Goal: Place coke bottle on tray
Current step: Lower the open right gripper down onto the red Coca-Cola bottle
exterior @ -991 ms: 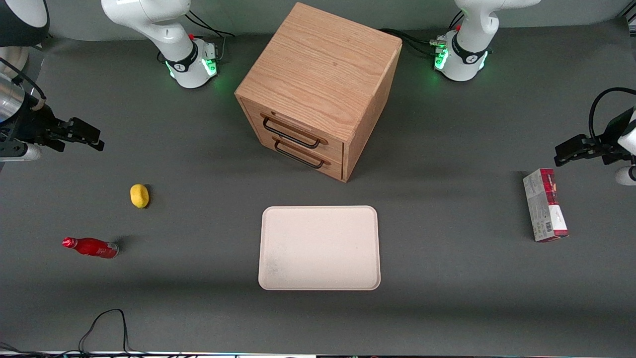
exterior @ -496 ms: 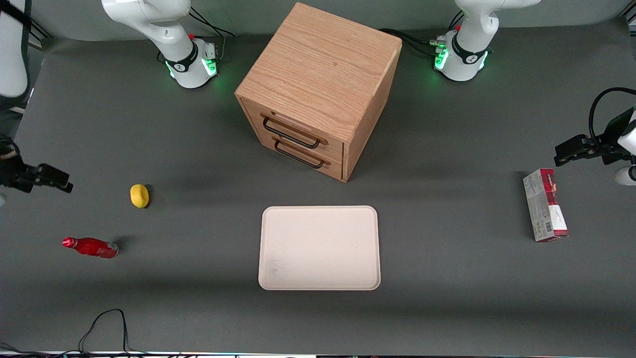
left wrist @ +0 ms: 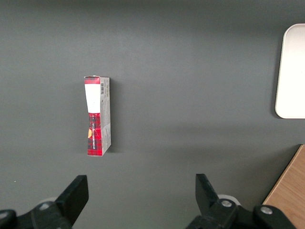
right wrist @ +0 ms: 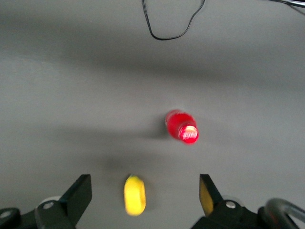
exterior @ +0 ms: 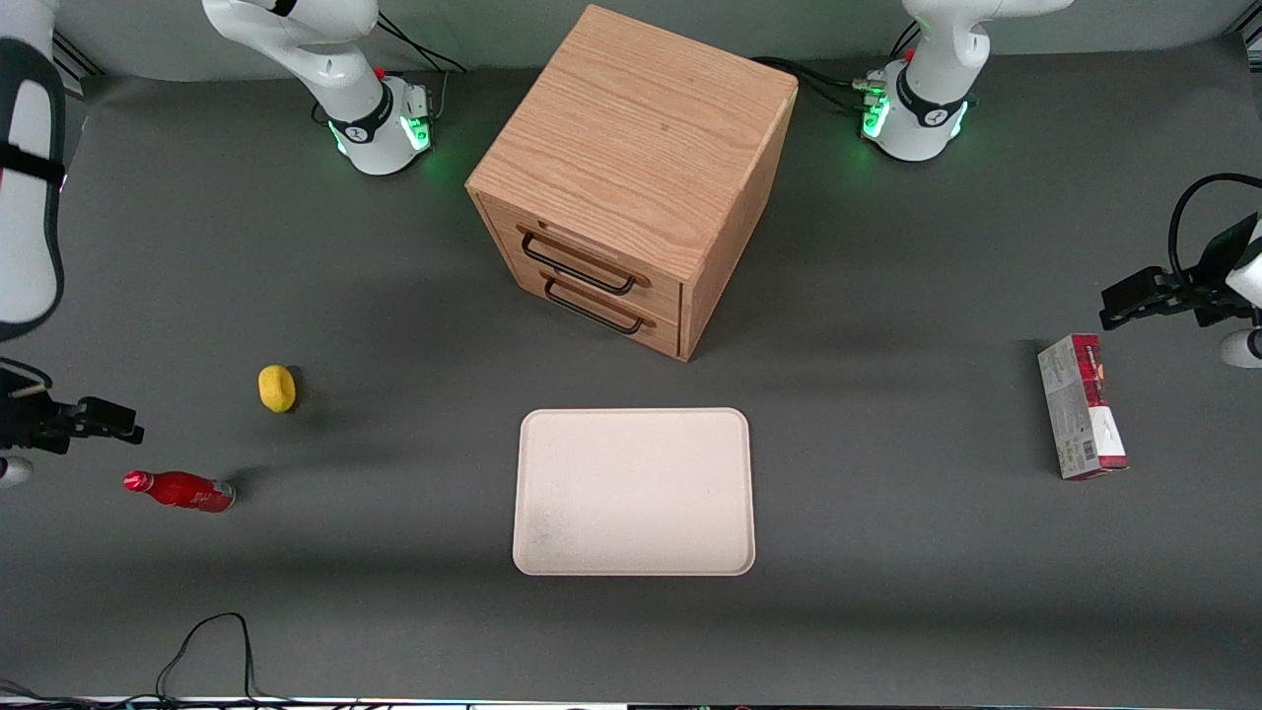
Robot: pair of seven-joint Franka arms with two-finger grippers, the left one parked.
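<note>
The coke bottle (exterior: pixel 180 490), small and red with a red cap, lies on its side on the grey table toward the working arm's end. In the right wrist view the coke bottle (right wrist: pixel 182 126) shows cap-first, ahead of the fingers. My gripper (exterior: pixel 118 426) hovers above the table, slightly farther from the front camera than the bottle and nearer the table's end. It is open wide and holds nothing, as the gripper (right wrist: pixel 144 193) shows in its own view. The cream tray (exterior: pixel 633 491) lies flat and bare in the middle of the table, nearer the front camera than the cabinet.
A yellow lemon (exterior: pixel 277 388) lies a little farther from the front camera than the bottle; this lemon (right wrist: pixel 134 194) appears between my open fingers. A wooden drawer cabinet (exterior: pixel 631 177) stands mid-table. A red-and-white carton (exterior: pixel 1081 406) lies toward the parked arm's end. A black cable (exterior: pixel 212 641) loops near the front edge.
My gripper has travelled toward the front camera, coming down from level with the cabinet's drawers to a little short of the bottle, still high above the table. The bottle, lemon and tray have not moved.
</note>
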